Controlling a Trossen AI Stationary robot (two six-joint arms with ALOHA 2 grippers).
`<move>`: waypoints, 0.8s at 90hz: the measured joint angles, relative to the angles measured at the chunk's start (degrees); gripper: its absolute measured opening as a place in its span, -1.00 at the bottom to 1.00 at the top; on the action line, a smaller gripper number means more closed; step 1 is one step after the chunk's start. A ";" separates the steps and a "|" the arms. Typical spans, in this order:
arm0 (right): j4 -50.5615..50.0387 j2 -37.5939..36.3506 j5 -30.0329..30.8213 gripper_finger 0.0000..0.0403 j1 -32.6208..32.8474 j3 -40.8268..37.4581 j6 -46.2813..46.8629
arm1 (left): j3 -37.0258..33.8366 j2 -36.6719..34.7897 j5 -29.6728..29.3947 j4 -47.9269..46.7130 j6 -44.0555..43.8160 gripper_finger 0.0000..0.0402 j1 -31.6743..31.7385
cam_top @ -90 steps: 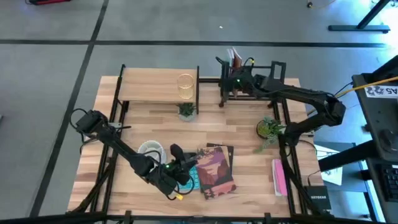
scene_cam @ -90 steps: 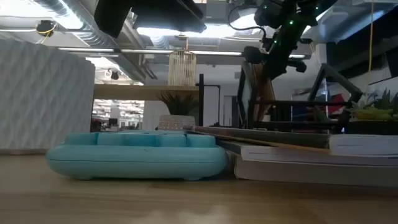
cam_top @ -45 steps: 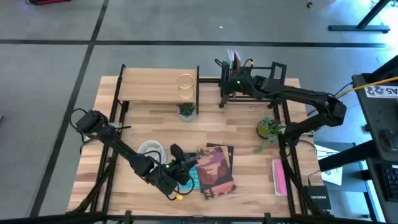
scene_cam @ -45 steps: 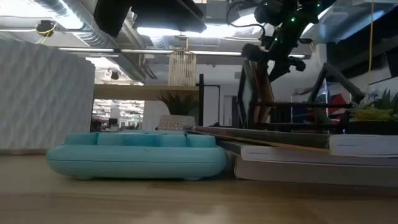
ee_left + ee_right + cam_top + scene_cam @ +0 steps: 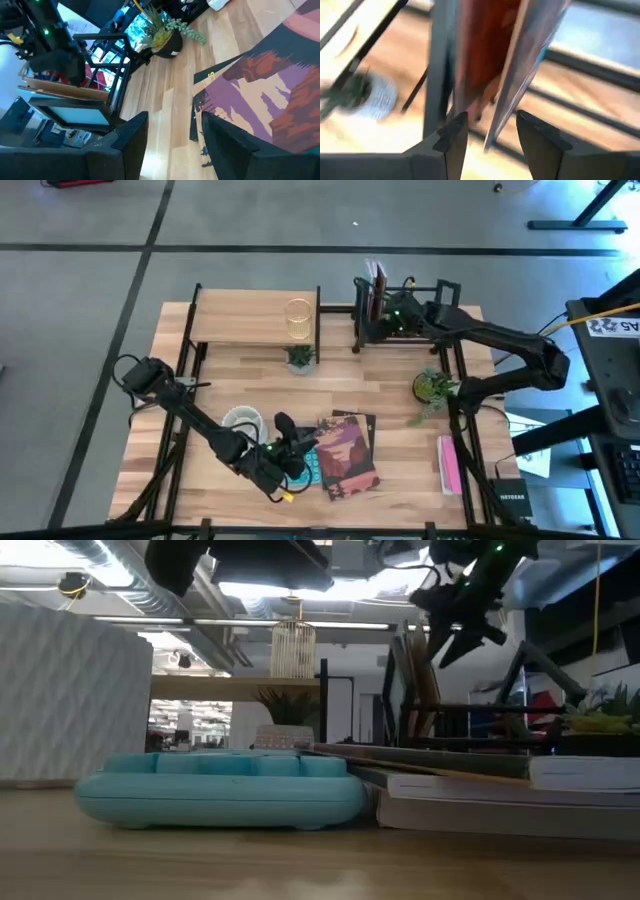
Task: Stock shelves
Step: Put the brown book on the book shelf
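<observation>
Two books [image 5: 374, 280] stand upright in the black bar rack [image 5: 405, 312] at the table's far right, leaning against its bars [image 5: 415, 680]. My right gripper [image 5: 392, 318] hovers open just right of them; in its wrist view a book's edge [image 5: 506, 95] rises ahead of the gap between the fingers [image 5: 492, 137]. The light-wood shelf [image 5: 240, 318] at the far left carries a gold wire holder [image 5: 298, 318]. My left gripper [image 5: 296, 442] is open at the near side, next to the left edge of a flat stack of books [image 5: 348, 452], with nothing between its fingers [image 5: 170, 145].
A teal keyboard [image 5: 220, 790] lies beside the book stack, and a white bowl [image 5: 242, 420] is to its left. A small plant [image 5: 300, 358] stands in front of the wood shelf. A potted plant [image 5: 432, 387] and a pink book [image 5: 448, 463] are on the right side.
My right gripper has drawn back from the standing books toward the table's right edge and risen slightly. The books stay upright in the rack. My left arm has kept still.
</observation>
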 joint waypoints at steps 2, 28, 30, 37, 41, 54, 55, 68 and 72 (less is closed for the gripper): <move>-0.89 -0.27 -0.20 -0.24 0.00 0.00 0.00 | 0.00 0.00 0.00 0.00 0.01 -0.15 0.00; -3.11 1.82 11.41 -0.24 -7.07 0.07 -4.07 | 0.00 0.02 1.33 -0.02 -0.66 -0.15 0.00; -2.34 2.37 11.12 -0.24 -8.19 0.07 -5.25 | 0.00 0.02 1.33 -0.03 -0.65 -0.15 0.00; 1.20 4.28 9.84 -0.24 -11.82 0.07 -8.98 | 0.00 0.02 1.31 -0.04 -0.64 -0.15 0.00; 3.17 5.55 9.22 -0.24 -13.54 0.07 -10.89 | 0.00 0.02 1.32 -0.11 -0.65 -0.15 0.00; 9.90 9.48 4.30 -0.24 -16.75 0.10 -14.74 | 0.00 0.02 1.31 -0.24 -0.77 -0.15 0.07; 10.51 9.83 3.55 -0.24 -16.87 0.11 -15.02 | 0.00 0.02 1.31 -0.26 -0.77 -0.15 0.07; 15.63 13.27 -1.91 -0.24 -17.31 0.14 -16.89 | 0.00 0.02 1.31 -0.28 -1.19 -0.15 0.11; 16.67 13.96 -2.44 -0.24 -17.29 0.17 -17.61 | 0.00 0.02 1.31 -0.30 -1.30 -0.15 0.11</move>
